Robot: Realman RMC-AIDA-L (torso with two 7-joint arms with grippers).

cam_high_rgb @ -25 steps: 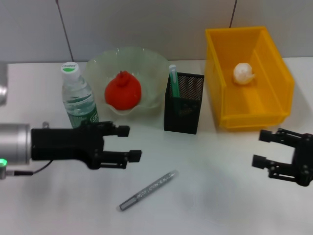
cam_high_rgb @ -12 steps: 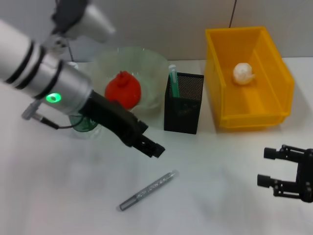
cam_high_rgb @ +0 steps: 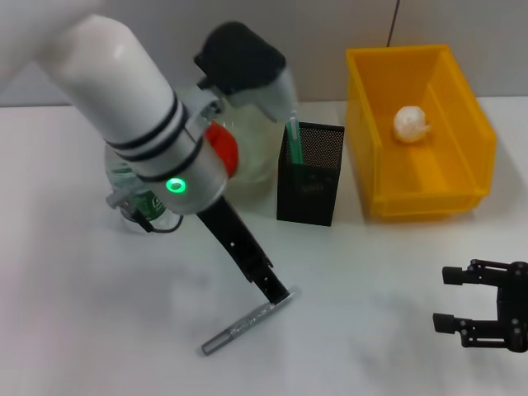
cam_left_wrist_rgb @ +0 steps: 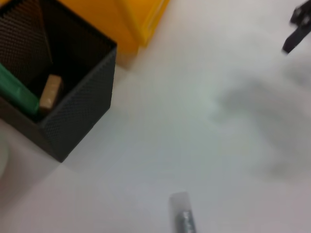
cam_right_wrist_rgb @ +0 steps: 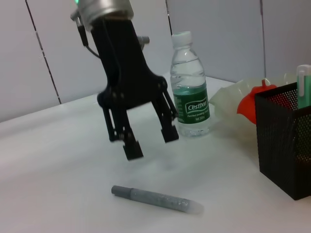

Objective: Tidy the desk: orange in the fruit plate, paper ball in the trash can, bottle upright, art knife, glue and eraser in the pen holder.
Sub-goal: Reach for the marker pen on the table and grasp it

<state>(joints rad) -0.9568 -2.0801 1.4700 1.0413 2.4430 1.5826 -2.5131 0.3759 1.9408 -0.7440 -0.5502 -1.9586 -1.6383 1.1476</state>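
Head view: left arm covers most of the bottle (cam_high_rgb: 132, 194), only its lower label shows; cap hidden. Orange (cam_high_rgb: 223, 144) mostly hidden behind the arm, 1 red sliver visible. Fruit plate (cam_high_rgb: 256, 124) left half blocked. Left gripper (cam_high_rgb: 276, 290) seen end-on, fingers not separable there. Right gripper (cam_high_rgb: 470, 297) cut off by the right edge. Left wrist view: own fingers not shown; grey pen-like stick (cam_left_wrist_rgb: 183, 218) cut by the bottom edge and blurred, too unclear to tell art knife from glue. Pen holder (cam_left_wrist_rgb: 77, 107) cropped at the picture's edge; trash can (cam_left_wrist_rgb: 131, 19) only a corner. Eraser (cam_left_wrist_rgb: 50, 92) label not readable. Right wrist view: pen holder cropped.
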